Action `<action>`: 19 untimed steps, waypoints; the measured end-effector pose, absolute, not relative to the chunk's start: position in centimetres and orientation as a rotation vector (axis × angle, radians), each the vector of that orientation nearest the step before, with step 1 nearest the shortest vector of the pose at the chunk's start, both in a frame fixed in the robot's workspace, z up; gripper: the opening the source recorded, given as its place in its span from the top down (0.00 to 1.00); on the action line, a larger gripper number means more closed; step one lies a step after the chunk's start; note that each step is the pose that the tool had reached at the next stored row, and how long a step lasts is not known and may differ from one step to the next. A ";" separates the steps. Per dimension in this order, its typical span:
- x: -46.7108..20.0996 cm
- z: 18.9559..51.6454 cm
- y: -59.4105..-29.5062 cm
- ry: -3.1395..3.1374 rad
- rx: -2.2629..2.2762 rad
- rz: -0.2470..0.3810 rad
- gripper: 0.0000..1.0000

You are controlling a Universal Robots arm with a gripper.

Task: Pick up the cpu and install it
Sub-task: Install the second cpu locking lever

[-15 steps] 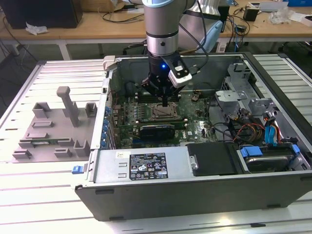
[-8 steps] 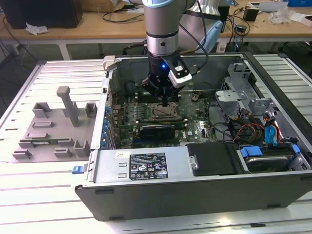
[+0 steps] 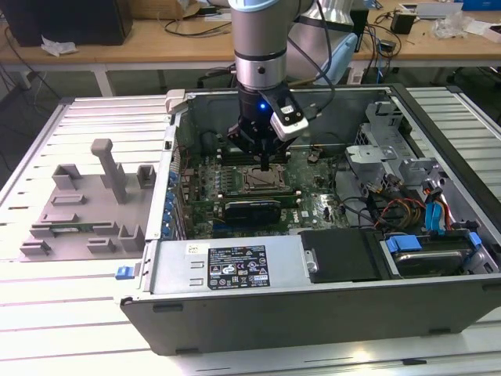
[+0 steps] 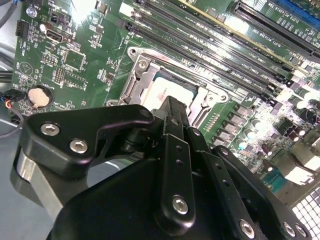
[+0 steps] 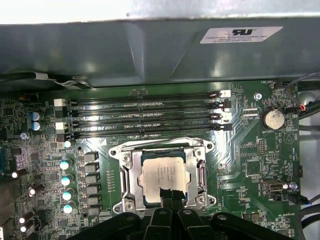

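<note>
The cpu [image 5: 164,174] sits in the socket [image 5: 125,172] in the middle of the motherboard [image 5: 260,150]. Your tool [image 5: 167,196] is holding nothing, fingers clenched.

There is one chip [image 5: 162,174] in one metal socket [image 5: 131,172], four long black memory slots [image 5: 145,118] beside it, one round coin battery [image 5: 274,119], and one gripper [image 3: 265,162].
</note>
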State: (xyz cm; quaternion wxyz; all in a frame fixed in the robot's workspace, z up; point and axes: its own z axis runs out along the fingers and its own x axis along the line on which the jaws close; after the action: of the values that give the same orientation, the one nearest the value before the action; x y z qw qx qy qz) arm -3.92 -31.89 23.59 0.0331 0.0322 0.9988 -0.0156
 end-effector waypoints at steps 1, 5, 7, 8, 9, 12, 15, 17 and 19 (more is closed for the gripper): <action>-3.9 23.7 -31.9 3.073 0.099 -0.048 0.89; -3.9 23.8 -31.9 3.073 0.099 -0.048 0.89; -3.9 23.8 -32.1 3.073 0.099 -0.048 0.89; -3.9 23.8 -32.3 3.073 0.099 -0.048 0.89; -3.9 23.8 -32.4 3.073 0.099 -0.048 0.89; -3.9 23.8 -32.8 3.073 0.099 -0.048 0.89; -3.9 23.8 -33.1 3.073 0.099 -0.048 0.89; -3.9 23.8 -33.4 3.073 0.099 -0.048 0.89; -3.9 23.8 -33.7 3.073 0.099 -0.048 0.89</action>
State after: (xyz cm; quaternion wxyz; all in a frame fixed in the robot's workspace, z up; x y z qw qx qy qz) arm -3.92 -33.65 23.83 0.0331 0.0322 0.9988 -0.0156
